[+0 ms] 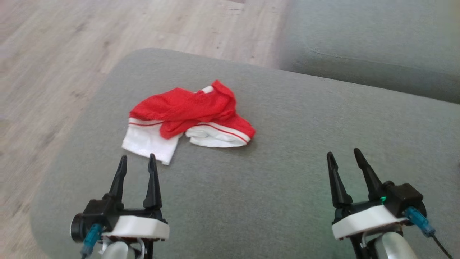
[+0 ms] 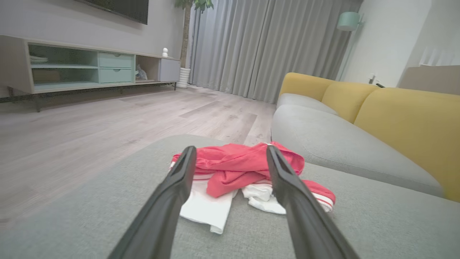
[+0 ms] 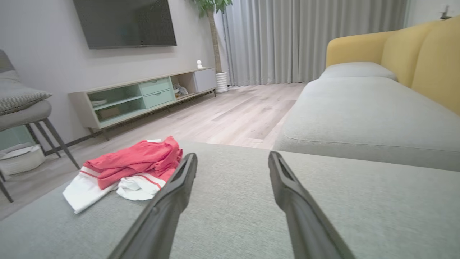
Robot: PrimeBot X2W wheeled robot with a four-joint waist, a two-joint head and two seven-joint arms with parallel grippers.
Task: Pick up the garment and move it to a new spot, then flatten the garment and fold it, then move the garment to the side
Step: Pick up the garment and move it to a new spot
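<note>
We see garment (image 1: pixel 187 117) crumpled on cushion (image 1: pixel 287 162); left gripper (image 1: pixel 138 156) near it, right gripper (image 1: pixel 343 152) well apart, both jaws spread, holding nothing.

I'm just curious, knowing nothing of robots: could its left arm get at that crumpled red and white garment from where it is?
Probably yes. The open left gripper points at the crumpled red and white garment, which lies just ahead on the grey fabric cushion, with nothing between them.

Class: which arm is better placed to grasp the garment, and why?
Left, probably. The open left gripper points at the crumpled red-and-white garment, just short of it; the open right gripper sits well aside.
</note>
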